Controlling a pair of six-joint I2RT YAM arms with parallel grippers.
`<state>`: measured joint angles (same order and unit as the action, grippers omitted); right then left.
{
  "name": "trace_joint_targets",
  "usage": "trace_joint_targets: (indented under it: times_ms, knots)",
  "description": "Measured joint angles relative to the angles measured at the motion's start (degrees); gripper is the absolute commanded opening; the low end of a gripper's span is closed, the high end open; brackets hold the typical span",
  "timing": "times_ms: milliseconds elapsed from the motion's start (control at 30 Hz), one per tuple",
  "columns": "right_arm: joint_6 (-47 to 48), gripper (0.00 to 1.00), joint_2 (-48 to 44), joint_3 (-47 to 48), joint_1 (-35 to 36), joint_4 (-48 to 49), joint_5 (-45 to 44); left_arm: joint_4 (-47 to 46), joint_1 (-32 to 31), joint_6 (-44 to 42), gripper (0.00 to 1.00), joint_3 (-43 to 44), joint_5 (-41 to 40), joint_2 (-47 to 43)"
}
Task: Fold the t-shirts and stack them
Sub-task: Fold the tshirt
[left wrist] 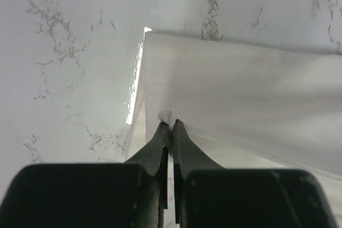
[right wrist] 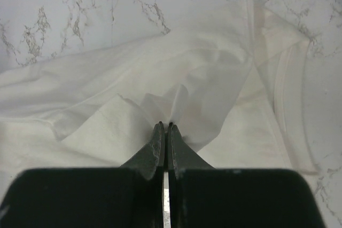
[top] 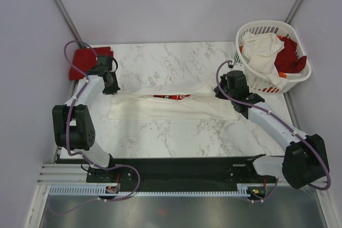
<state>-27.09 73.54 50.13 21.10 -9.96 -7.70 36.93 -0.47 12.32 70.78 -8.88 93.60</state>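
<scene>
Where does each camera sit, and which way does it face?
Top external: above and behind the arm bases, looking down on the table, left arm and right arm showing.
Left wrist: on the left arm, facing past the left gripper, shut on the cream t-shirt.
Right wrist: likewise, right gripper pinching it.
Shared: that t-shirt.

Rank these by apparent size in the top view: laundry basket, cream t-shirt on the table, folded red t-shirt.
Largest, too close to rank: the cream t-shirt (longer) and the laundry basket (rounder, rising nearer the camera).
Smallest: the folded red t-shirt.
</scene>
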Motion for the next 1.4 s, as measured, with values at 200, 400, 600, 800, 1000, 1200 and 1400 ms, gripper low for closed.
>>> trace_joint_targets:
  times_ms: [200, 400, 600, 800, 1000, 1200, 1400]
  knots:
    - [-3.23, 0.03, -5.75, -7.82, 1.81, -0.33, -0.59, 0.59, -0.83, 0.55, 0.02, -2.62, -0.7, -0.24]
    - [-7.41, 0.65, -8.39, -13.92, 2.45, -1.7, -3.02, 1.07, -1.22, 1.51, 0.5, -2.62, -3.65, -0.22]
    - [-9.84, 0.89, -10.23, -15.96, 2.49, -5.03, -7.65, 2.75, -1.2, 3.67, 0.84, -2.6, -10.84, -1.07]
    - [-10.23, 0.89, -9.64, -15.65, 2.54, -5.38, -9.49, 3.98, -1.16, 4.98, 0.8, -0.26, -13.77, -7.74]
    - [-10.47, 0.9, -3.89, -13.18, 2.54, -5.44, -10.19, 2.97, -1.09, 6.97, 0.8, 3.17, -13.64, -5.2]
    - [-10.67, 0.91, 0.79, -12.46, 1.92, -3.91, -9.03, 2.71, -0.9, 8.33, 0.81, 4.07, -10.73, 6.84]
    - [-10.62, 0.88, 3.23, -12.48, 0.0, -2.1, -6.8, 3.02, -0.87, 8.74, 0.81, 5.4, -9.99, 13.77]
